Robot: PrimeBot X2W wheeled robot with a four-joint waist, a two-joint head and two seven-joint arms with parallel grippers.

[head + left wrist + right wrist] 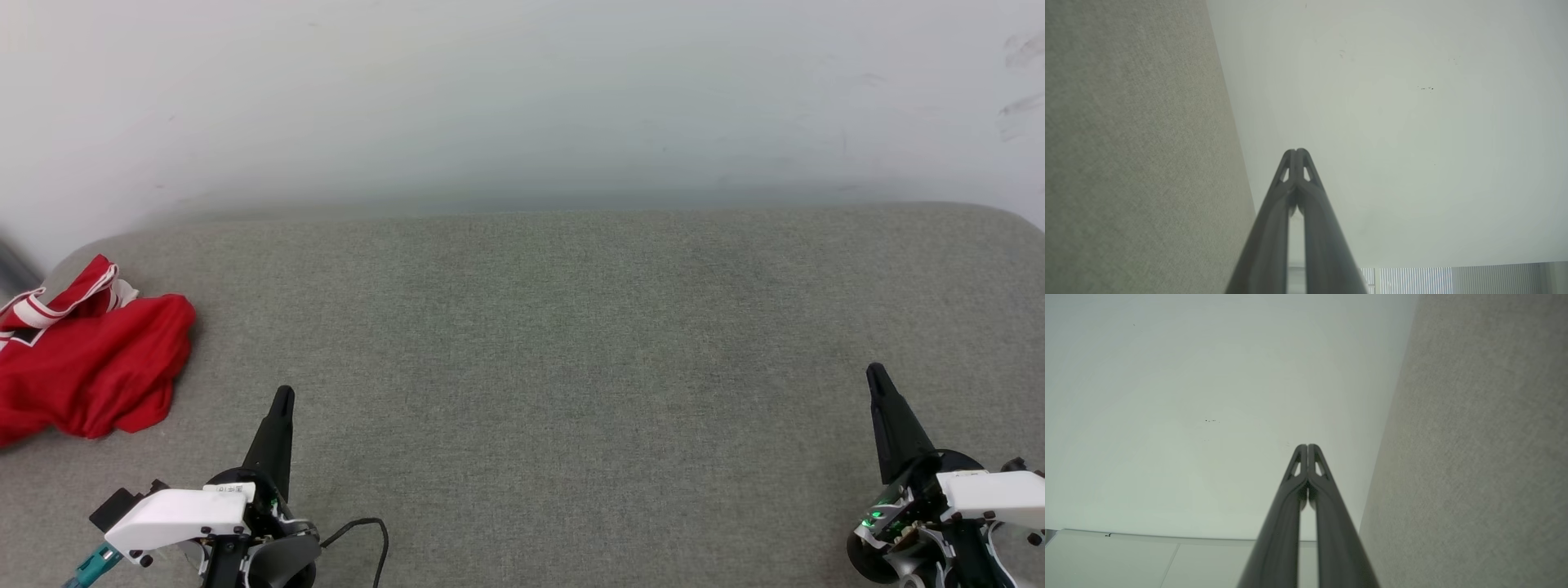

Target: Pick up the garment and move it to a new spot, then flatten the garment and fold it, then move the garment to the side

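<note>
While the left gripper (pixel 282 395) and right gripper (pixel 875 372) hang empty, jaws pressed together, over the grey tabletop (pixel 539 327), the crumpled red jersey (pixel 90 367) lies at its left edge, probably light and limp, best pinched at a raised fold.

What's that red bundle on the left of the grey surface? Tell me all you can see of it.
It is a red garment of soft cloth, crumpled into a loose heap, not spread flat. White trim with red stripes shows at its top, with a bit of black print beside it. It lies at the left end of the grey fabric-covered surface, partly cut off by the picture's left edge. Only that surface touches it; the shut left gripper stands apart from it.
</note>
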